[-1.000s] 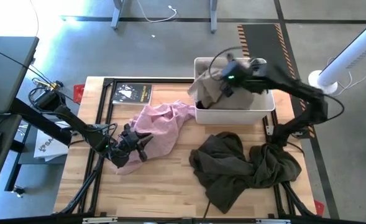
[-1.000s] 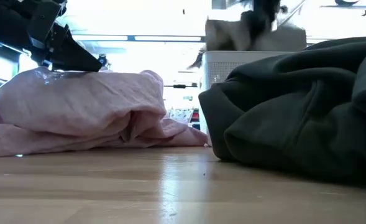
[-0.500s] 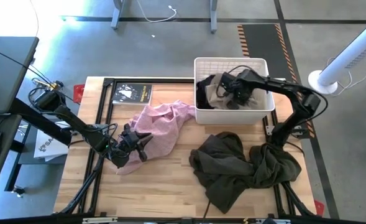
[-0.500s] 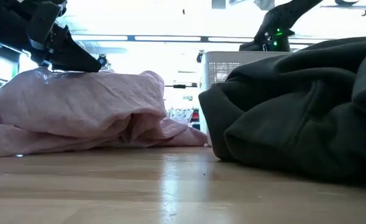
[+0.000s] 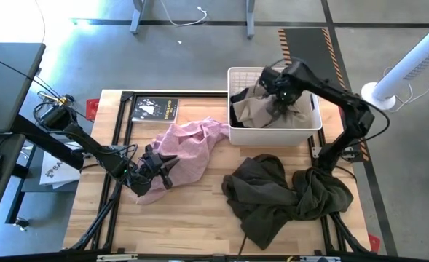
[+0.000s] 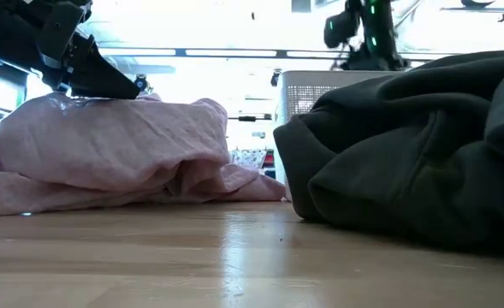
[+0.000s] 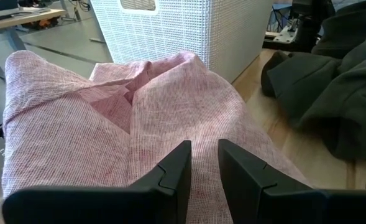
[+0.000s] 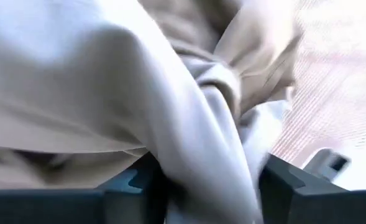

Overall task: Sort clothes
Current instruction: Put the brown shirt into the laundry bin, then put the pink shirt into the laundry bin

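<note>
Hanging over the white lattice basket, the right gripper is letting go of the beige garment; the left gripper, fingers slightly parted, rests on the pink garment beside that basket.

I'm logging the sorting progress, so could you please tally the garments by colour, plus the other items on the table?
Pale pink garment: 1
Beige garment, in the basket: 1
Dark olive-brown garment: 1
Black garment, in the basket: 1
White lattice basket: 1
Dark book: 1
Total: 6
</note>
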`<action>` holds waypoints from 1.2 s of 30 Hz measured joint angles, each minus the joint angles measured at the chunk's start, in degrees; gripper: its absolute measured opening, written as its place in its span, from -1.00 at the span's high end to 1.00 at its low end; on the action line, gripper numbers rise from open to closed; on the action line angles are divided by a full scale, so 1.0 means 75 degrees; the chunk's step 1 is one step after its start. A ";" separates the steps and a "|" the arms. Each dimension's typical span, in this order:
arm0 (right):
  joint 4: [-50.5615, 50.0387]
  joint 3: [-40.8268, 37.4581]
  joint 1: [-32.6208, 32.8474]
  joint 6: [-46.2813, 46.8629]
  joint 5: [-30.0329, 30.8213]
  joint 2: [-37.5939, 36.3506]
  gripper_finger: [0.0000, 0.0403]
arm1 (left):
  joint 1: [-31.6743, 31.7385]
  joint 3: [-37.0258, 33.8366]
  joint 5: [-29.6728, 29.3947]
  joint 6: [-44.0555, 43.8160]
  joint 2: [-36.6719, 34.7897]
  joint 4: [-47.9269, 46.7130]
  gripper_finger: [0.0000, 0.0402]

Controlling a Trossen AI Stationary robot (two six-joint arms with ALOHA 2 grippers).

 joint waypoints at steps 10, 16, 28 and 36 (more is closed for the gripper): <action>0.1821 0.2277 0.2398 0.0120 0.1224 -0.0381 0.14 | 0.0000 0.0000 0.0003 0.0000 0.0000 0.0003 0.62; 0.3035 0.1897 0.4213 -0.0929 0.1155 -0.0385 0.14 | 0.0000 0.0000 0.0116 0.0000 0.0000 0.0005 0.62; 0.3653 -0.0830 0.7267 0.1320 -0.1577 -0.0376 0.13 | 0.0000 0.0000 0.0230 -0.0061 0.0000 0.0011 0.62; 0.5886 -0.2782 0.7766 0.2096 -0.1455 -0.0373 0.09 | 0.0000 0.0000 0.0292 -0.0182 0.0000 0.0064 0.62</action>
